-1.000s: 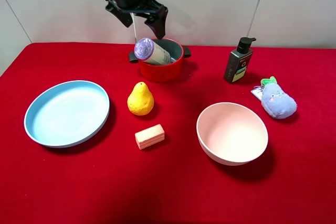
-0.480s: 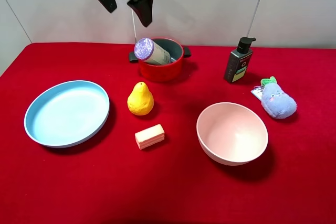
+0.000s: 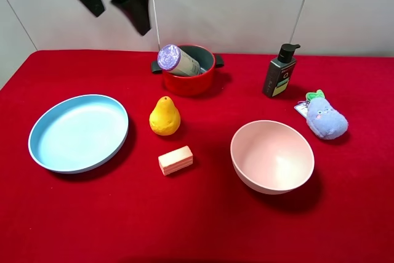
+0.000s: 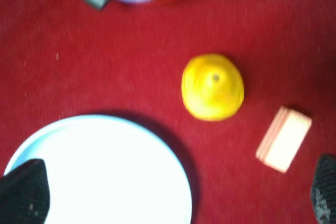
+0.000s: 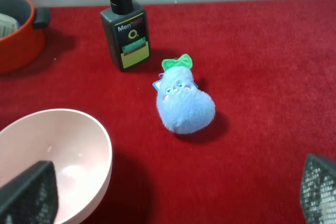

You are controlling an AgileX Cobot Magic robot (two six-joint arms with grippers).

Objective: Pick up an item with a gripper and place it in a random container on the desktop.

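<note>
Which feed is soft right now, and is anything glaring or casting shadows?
Left wrist view: blurred, and the blue plate is washed out to near white. Right wrist view: sharp, the pump bottle label readable. Exterior high view: sharp, even light, soft shadows beside the pink bowl and pear.

The front of the desk [image 3: 197,226] lies bare. A pear [image 3: 164,116] and a block [image 3: 175,159] stand in the lane between plate [image 3: 78,132] and bowl [image 3: 272,156]. The pot [image 3: 188,69] holds a tilted canister [image 3: 176,60]; the bottle [image 3: 280,70] and plush [image 3: 325,117] crowd the right.
</note>
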